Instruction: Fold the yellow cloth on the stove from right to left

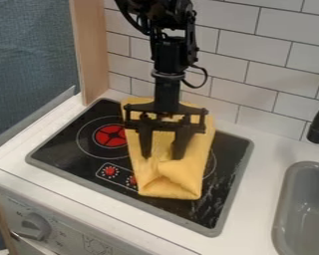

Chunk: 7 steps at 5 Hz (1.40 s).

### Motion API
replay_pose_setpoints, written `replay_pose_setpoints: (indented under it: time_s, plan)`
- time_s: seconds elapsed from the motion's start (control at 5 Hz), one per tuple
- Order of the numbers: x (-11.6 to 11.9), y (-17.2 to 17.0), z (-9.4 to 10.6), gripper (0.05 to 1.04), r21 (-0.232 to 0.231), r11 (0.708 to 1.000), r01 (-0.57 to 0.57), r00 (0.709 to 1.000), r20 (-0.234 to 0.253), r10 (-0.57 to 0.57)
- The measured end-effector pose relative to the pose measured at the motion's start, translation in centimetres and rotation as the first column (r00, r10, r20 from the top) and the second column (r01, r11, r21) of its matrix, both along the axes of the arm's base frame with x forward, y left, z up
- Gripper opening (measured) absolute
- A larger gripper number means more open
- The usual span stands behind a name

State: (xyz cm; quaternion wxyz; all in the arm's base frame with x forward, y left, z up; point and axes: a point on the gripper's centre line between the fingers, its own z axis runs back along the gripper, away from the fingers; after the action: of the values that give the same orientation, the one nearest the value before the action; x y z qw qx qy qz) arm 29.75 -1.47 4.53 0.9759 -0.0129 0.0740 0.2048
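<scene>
Working remotely, I have the hand (pixel 162 157) at the folded yellow cloth (pixel 167 182), fingers spread apart; the cloth lies across the black stovetop (pixel 219 191).

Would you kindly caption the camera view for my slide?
Black gripper over a folded yellow cloth on a black toy stovetop.

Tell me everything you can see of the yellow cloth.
The yellow cloth looks soft and matte, folded into a long, thick bundle. It lies lengthwise across the black stovetop, partly covering the printed controls. Its near end is tucked in, with creases around a shallow hollow. The open pincer hangs over its middle; whether they touch, I can't tell.
</scene>
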Motion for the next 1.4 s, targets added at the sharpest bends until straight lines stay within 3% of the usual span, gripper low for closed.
replay_pose_setpoints:
  time_s: [0.2,0.8,1.0,1.4]
  plan:
    - [-0.3,0.0,1.0,1.015,-0.005,1.000,0.018,0.998,0.066,-0.018]
    - [-0.8,-0.1,4.7,0.999,0.081,0.995,0.052,0.989,0.132,-0.063]
    - [-0.9,-0.4,6.7,0.999,0.110,0.992,0.065,0.977,0.195,-0.086]
    - [-0.9,-0.4,6.9,0.999,0.109,0.992,0.063,0.976,0.201,-0.084]
